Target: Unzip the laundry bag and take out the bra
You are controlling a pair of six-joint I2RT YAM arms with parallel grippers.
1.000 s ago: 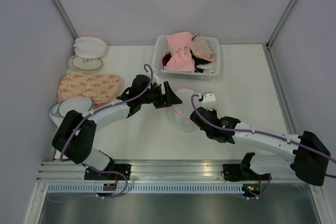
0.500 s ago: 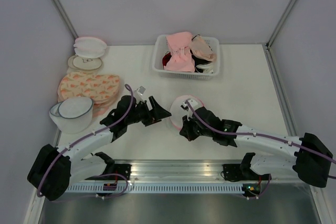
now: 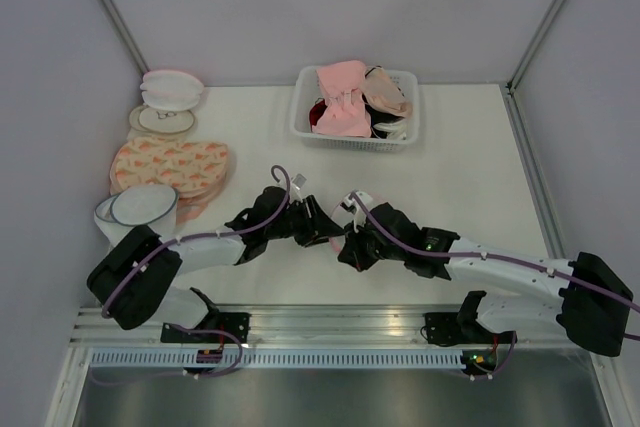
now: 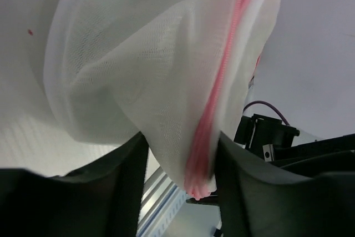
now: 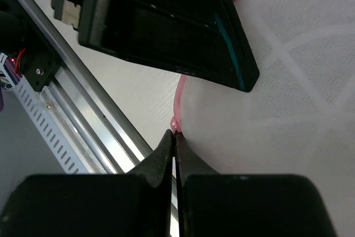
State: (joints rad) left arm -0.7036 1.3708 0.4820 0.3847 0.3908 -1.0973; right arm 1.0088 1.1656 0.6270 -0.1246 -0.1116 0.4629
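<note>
Pink-trimmed white mesh laundry bag is now between the closing jaws of the left end effector. The right end effector stays pinched on the pink zipper pull, so unzipping can likely begin.

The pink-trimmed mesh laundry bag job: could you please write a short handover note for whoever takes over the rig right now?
Left gripper: jaws either side of the round white mesh laundry bag at its pink zipper rim; whether they pinch it cannot be told.
Right gripper: shut, seemingly on the small pink zipper pull.
Bag: on the white table between both arms, near the front edge.
Done: both grippers placed at the bag; the zipper stretch in view looks closed.
To do: draw the zipper round, open the halves, take out the pale mint bra, which shows in no view.
</note>
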